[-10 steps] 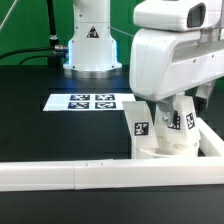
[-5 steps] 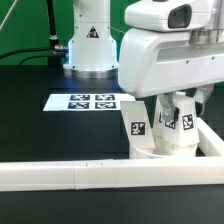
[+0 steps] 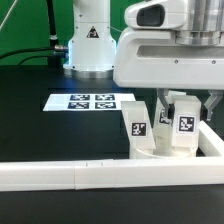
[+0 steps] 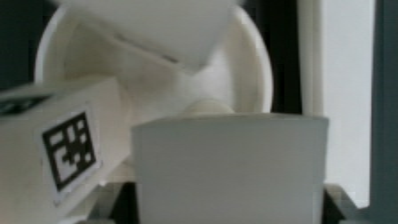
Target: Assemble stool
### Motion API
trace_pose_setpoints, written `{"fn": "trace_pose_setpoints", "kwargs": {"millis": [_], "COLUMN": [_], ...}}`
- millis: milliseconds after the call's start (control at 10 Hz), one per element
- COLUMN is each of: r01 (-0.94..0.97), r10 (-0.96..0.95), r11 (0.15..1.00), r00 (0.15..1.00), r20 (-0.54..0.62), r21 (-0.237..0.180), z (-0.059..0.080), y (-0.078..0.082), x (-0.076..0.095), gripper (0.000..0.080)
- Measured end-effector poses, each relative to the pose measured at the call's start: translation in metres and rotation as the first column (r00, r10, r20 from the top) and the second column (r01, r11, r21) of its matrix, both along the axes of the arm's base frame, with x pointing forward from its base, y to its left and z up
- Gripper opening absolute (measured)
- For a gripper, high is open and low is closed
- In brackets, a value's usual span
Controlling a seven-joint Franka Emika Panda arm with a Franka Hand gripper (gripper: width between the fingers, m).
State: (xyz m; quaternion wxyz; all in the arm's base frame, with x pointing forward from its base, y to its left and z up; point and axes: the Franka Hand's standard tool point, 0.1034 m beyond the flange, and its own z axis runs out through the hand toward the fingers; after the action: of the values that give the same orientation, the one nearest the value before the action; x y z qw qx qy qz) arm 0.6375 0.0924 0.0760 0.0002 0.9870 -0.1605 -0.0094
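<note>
The round white seat (image 3: 160, 148) lies against the white rail at the front right of the exterior view. Three tagged white legs stand up from it: one on the exterior view's left (image 3: 138, 121), one in the middle (image 3: 163, 112) and one on the right (image 3: 185, 120). My gripper (image 3: 185, 102) comes down from above and is shut on the right leg. In the wrist view this leg (image 4: 231, 165) fills the gap between my dark fingers (image 4: 125, 203); my gripper (image 4: 231, 205) is near its top. Behind it are the seat (image 4: 169, 70) and a tagged leg (image 4: 63, 135).
The marker board (image 3: 93, 101) lies flat on the black table behind the seat. A long white border rail (image 3: 60, 175) runs along the front and turns back at the exterior view's right (image 3: 214, 140). The arm's base (image 3: 90, 40) stands at the back.
My hand has turned above the seat. The held leg's tag has shifted slightly. The seat and the other legs have shifted slightly too.
</note>
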Motion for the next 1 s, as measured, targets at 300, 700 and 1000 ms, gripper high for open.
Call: {"fn": "trace_pose_setpoints", "kwargs": {"millis": [300,700,1000], "r01": [0.288,0.584,0.927], "r10": [-0.29,-0.585,-0.932], "r11": [0.955,0.809,0.353], "r00": [0.957,0.811,0.36], "r20": [0.015,-0.007,-0.041], "r21": [0.064,0.062,0.129], "z": [-0.002,-0.002,-0.003], "y": [-0.004,-0.002,0.006], "x": [0.005,0.005,0.008], "gripper": [0.0335,0.0337,0.0337]}}
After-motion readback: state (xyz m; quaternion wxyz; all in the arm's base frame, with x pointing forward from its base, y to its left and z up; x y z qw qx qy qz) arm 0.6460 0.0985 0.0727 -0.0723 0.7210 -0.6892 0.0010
